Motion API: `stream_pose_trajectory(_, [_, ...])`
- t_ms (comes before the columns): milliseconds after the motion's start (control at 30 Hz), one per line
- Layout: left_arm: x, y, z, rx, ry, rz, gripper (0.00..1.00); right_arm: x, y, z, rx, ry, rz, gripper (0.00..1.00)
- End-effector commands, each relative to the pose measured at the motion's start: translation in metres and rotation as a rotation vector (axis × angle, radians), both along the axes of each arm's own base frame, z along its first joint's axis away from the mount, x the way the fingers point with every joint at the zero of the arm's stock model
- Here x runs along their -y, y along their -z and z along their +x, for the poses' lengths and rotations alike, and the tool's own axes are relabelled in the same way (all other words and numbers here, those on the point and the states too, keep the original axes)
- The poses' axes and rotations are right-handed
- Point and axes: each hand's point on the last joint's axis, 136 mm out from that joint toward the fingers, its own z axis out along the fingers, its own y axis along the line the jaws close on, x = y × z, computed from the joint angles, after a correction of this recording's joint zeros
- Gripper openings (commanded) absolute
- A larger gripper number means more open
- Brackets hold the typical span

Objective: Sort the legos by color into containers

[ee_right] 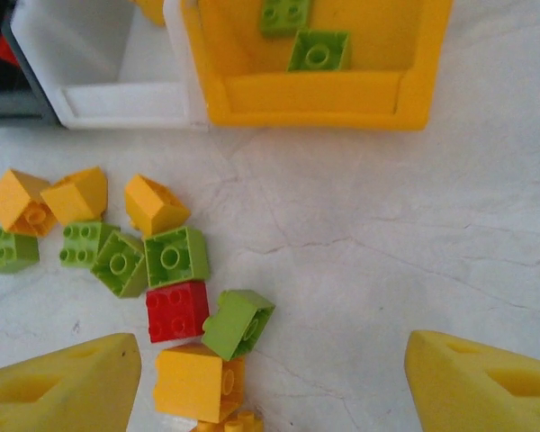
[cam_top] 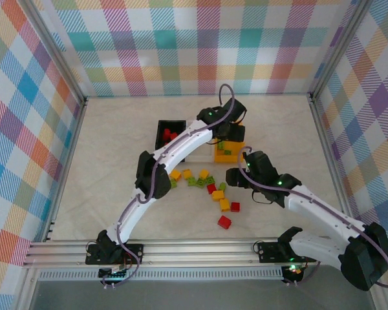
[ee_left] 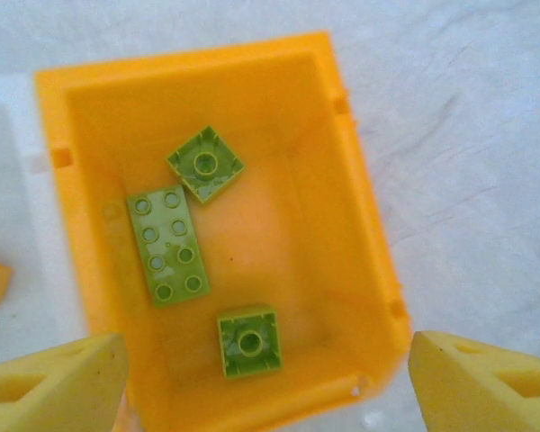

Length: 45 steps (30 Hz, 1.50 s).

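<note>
Legos [ee_right: 175,256] are partly sorted — the larger share lies loose on the table [ee_right: 387,234], just on the near side of the orange-yellow bin [ee_left: 364,234]. Inside that bin sit three lime green bricks [ee_left: 168,245], flat on its floor, two touching and the third apart. The black bin [cam_top: 161,126], two places to the left of the orange-yellow bin, holds a few red bricks [cam_top: 170,135]. The white bin [ee_right: 117,103] between them shows a scrap of orange around its middle, too little to count.

The loose heap runs to roughly a dozen: several green, several yellow-orange and three red, with one red brick [cam_top: 224,222] lying farthest from that bin on its near side.

The left gripper [ee_left: 268,387] hangs over the orange-yellow bin with its fingers spread wide and nothing between them. The right gripper [ee_right: 270,382] hovers over the table in front of that bin, beside the heap, likewise apart and empty.

By my reckoning about a third is done — every colour has pieces left to carry over.
</note>
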Motion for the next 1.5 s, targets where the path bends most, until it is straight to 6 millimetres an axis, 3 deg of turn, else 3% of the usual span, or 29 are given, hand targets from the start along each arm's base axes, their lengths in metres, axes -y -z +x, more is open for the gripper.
stream_pose_trajectory(0, [-0.007, -0.067, -0.022, 0.079, 0.007, -0.1, 0.86, -0.017, 0.012, -0.006, -0.054, -0.093, 0.019, 0.77])
stream_pose_trajectory(133, [-0.039, -0.073, -0.044, 0.13, -0.032, -0.157, 0.94, -0.033, 0.031, -0.018, -0.113, -0.165, -0.024, 0.77])
stream_pose_trajectory(233, [-0.071, -0.059, -0.067, 0.126, -0.059, -0.139, 1.0, -0.044, 0.043, -0.026, -0.152, -0.208, -0.054, 0.77])
stream_pose_trajectory(500, [-0.155, -0.012, -0.129, 0.078, -0.164, -0.102, 1.0, -0.065, 0.067, -0.034, -0.213, -0.246, -0.109, 0.76])
stream_pose_trajectory(700, [-0.2, 0.01, -0.157, 0.064, -0.234, -0.083, 1.0, -0.074, 0.08, -0.032, -0.228, -0.245, -0.156, 0.71])
stream_pose_trajectory(867, [-0.218, 0.019, -0.165, 0.055, -0.268, -0.068, 1.0, -0.073, 0.088, -0.03, -0.247, -0.234, -0.191, 0.65])
stream_pose_trajectory(1133, [-0.227, 0.021, -0.168, 0.059, -0.295, -0.102, 1.0, -0.076, 0.085, -0.032, -0.241, -0.253, -0.179, 0.42])
stream_pose_trajectory(1300, [-0.23, 0.02, -0.169, 0.062, -0.3, -0.123, 1.0, -0.074, 0.064, -0.034, -0.195, -0.263, -0.142, 0.37])
stream_pose_trajectory(1467, [-0.231, 0.023, -0.171, 0.06, -0.285, -0.134, 1.0, -0.08, 0.016, -0.022, -0.101, -0.292, -0.099, 0.36])
